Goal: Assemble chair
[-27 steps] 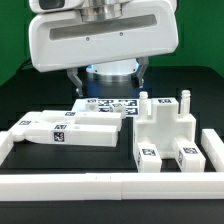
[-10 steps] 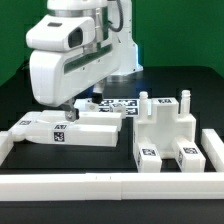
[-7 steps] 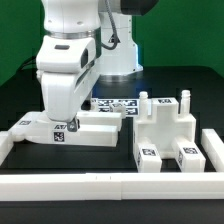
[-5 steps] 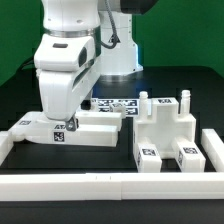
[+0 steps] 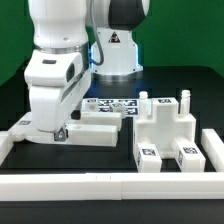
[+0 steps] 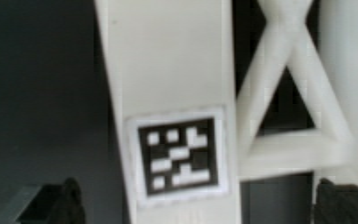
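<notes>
Hovers low with end effector (image 6: 201, 202) fully open and empty, straddling tagged white chair bar (image 5: 95, 135) on worktop (image 5: 200, 95), exterior view's left. Likely needs only closing: bar directly beneath, long axis across closing line.

White bar (image 6: 158, 70) is running lengthwise through the view over the dark bench (image 6: 34, 90), carrying one square black-and-white tag (image 6: 179, 160) on its face. Second white part (image 6: 274, 155) is lying just beside it, with slanted struts and dark gaps between them. Pincer (image 6: 199, 203) is standing wide apart, its blurred dark fingertips (image 6: 55, 203) sitting either side of both parts, neither touching the bar.
</notes>
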Robot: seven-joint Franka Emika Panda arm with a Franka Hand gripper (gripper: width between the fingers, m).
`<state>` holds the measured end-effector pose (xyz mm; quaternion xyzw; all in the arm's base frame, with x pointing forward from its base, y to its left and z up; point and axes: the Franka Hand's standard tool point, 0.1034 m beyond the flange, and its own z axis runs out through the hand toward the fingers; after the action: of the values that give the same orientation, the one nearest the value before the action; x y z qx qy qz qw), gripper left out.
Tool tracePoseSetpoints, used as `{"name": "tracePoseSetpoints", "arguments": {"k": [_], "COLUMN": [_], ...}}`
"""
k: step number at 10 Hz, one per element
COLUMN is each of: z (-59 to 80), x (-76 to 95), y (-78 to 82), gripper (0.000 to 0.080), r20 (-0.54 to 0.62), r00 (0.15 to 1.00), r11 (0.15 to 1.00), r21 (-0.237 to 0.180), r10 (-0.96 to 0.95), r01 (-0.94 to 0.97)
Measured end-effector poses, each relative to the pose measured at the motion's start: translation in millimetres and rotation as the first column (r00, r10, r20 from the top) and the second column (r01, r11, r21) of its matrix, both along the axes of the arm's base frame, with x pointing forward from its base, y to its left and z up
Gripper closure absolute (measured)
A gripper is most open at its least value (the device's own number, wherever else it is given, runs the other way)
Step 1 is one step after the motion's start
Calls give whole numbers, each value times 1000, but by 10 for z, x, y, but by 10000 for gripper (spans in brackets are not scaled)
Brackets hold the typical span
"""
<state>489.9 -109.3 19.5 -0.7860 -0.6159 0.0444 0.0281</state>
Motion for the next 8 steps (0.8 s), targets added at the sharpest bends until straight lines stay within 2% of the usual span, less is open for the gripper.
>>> {"name": "tracePoseSetpoints", "arguments": {"k": [1,3,5,7,8], "z": [-70,-126,-139,-140,-139], "x": [-34,-33,-9,-12,-11], "y": [40,115,79,71,68], "gripper": [150,150,150,406,406], "r20": [-12,-12,3,2,2], "r00": [1000,999,999,999,999], "r11": [1000,999,999,999,999], "r21": [0,-1,-3,-4,-5], "r10": [-17,-41,-35,-47,-48], "r01": [17,41,35,47,48]}}
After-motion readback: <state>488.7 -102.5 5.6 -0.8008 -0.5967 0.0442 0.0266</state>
